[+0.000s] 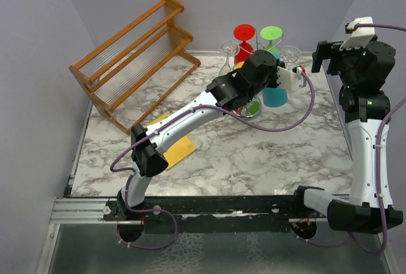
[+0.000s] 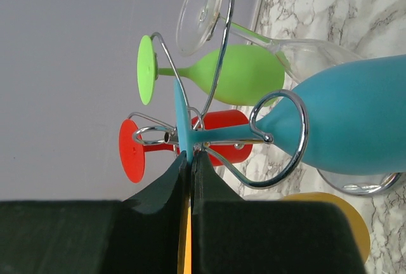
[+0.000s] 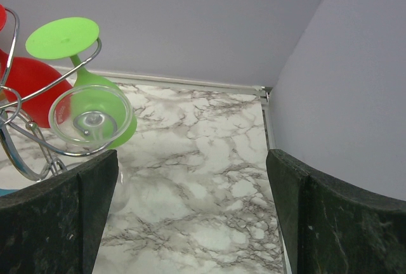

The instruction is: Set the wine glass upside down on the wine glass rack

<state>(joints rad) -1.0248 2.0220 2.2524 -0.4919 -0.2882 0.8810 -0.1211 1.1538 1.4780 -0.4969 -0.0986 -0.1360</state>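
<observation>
Top external view: a fixed camera high above and behind the arm bases looks down and forward over the whole grey-veined white marble tabletop (image 1: 254, 160). Left wrist view: rolled a quarter turn, it looks past the left gripper's dark fingers (image 2: 158, 191), very close to the turquoise plastic wine glass (image 2: 355, 115) and the silver wire glass rack (image 2: 304, 134). Right wrist view: raised at the table's right, it faces the far right corner, sharing with both others the rack's lime-green plastic glass (image 3: 62, 37) and red plastic glass (image 3: 25, 87).

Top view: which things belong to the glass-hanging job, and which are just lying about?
Job: blue wine glass, foot pinched by the fingers of the left gripper; silver wire wine glass rack.
Just about: wooden slatted rack; flat yellow item; red glass, green glass, clear glass, already hanging.
</observation>
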